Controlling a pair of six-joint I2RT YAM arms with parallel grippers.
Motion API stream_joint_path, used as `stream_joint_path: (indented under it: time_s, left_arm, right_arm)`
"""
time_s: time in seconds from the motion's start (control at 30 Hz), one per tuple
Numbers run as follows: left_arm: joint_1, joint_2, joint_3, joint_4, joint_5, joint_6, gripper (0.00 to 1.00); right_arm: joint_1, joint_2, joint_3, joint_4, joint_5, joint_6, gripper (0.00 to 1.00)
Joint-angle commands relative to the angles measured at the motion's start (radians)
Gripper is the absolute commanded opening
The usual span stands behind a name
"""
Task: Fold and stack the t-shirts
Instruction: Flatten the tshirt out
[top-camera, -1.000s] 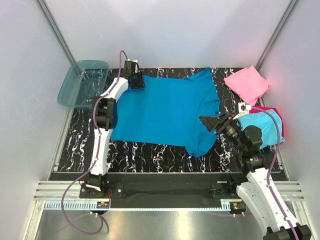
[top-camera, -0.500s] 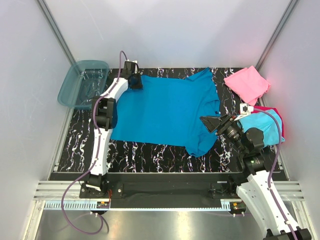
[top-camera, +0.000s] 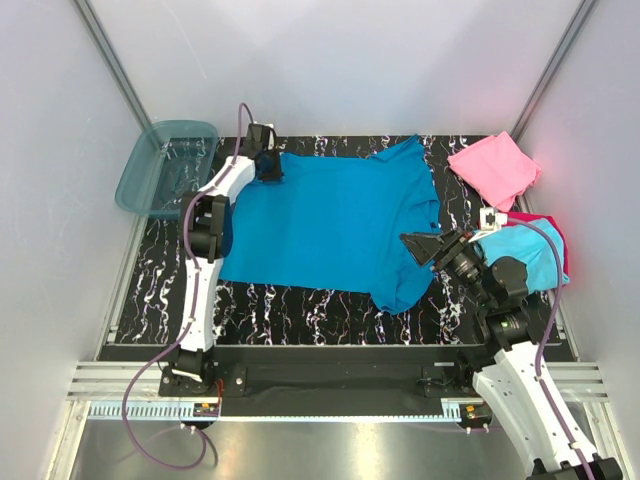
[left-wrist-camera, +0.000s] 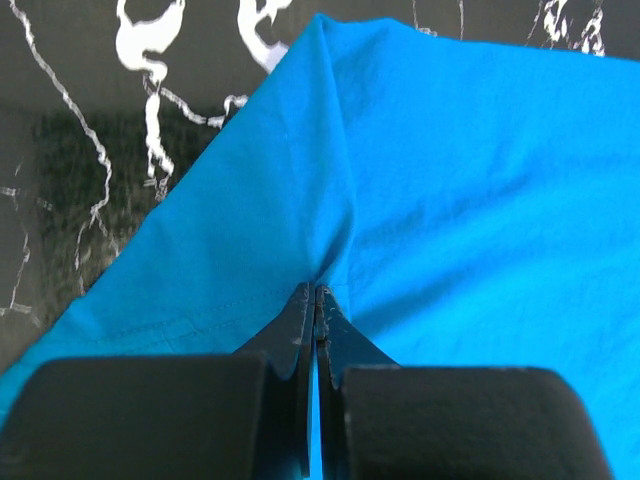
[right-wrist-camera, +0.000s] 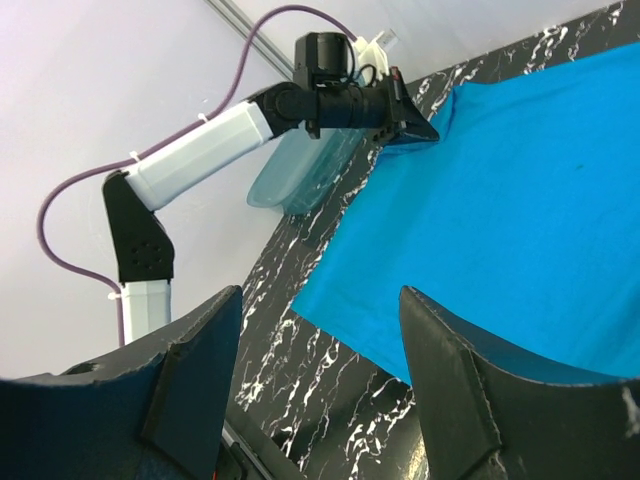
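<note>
A large teal-blue t-shirt (top-camera: 330, 225) lies spread on the black marbled table (top-camera: 160, 270). My left gripper (top-camera: 272, 168) is shut on the shirt's far left corner; in the left wrist view the cloth (left-wrist-camera: 420, 180) is pinched into a ridge between the closed fingertips (left-wrist-camera: 300, 305). My right gripper (top-camera: 415, 247) is open and empty, raised over the shirt's right side; the right wrist view shows the shirt (right-wrist-camera: 500, 200) between its spread fingers (right-wrist-camera: 195, 350). A folded pink shirt (top-camera: 495, 167) lies at the far right. A cyan shirt (top-camera: 540, 262) lies on a magenta-red one (top-camera: 560, 238) behind the right arm.
A translucent blue plastic tub (top-camera: 165, 168) stands on the table's far left corner. White walls enclose the table on three sides. A metal rail (top-camera: 300, 385) runs along the near edge by the arm bases.
My left gripper has closed on the shirt's far left corner. My right gripper has barely moved.
</note>
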Motion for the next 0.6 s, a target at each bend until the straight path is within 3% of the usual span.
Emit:
stream_joint_path:
  time_s: [0.0, 0.27, 0.57]
  left_arm:
    - [0.000, -0.099, -0.008, -0.017, -0.031, 0.014, 0.00]
    - [-0.002, -0.154, -0.028, -0.016, -0.091, 0.032, 0.00]
    - [0.008, -0.209, -0.126, 0.007, -0.316, 0.008, 0.00]
  right_arm:
    - [0.013, 0.004, -0.030, 0.049, 0.007, -0.005, 0.70]
    - [0.011, 0.043, -0.075, 0.095, 0.004, -0.005, 0.70]
    - [0.013, 0.054, -0.086, 0.109, 0.001, 0.003, 0.69]
